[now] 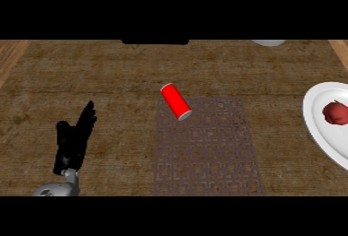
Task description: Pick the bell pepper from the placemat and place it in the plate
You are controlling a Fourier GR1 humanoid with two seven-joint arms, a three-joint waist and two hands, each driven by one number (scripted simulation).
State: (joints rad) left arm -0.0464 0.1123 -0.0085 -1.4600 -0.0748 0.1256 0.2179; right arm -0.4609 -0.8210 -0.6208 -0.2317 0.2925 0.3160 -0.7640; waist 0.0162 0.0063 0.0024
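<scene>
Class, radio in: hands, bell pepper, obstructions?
Left hand open, resting at left. Right hand out of view. Bell pepper on plate. Red can lies across placemat edge.

Bell pepper (335,113) in plate (319,133) — right of placemat (207,152), can (175,101) on its corner.

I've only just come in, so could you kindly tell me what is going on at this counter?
Nothing is being handled right now. The dark red bell pepper already lies in the white round plate at the right edge. The patterned grey placemat on the brown counter holds only a red cylindrical can, lying on its side across the mat's top left corner. The robot's black left hand rests open at lower left, fingers up. The right hand is out of view.
</scene>
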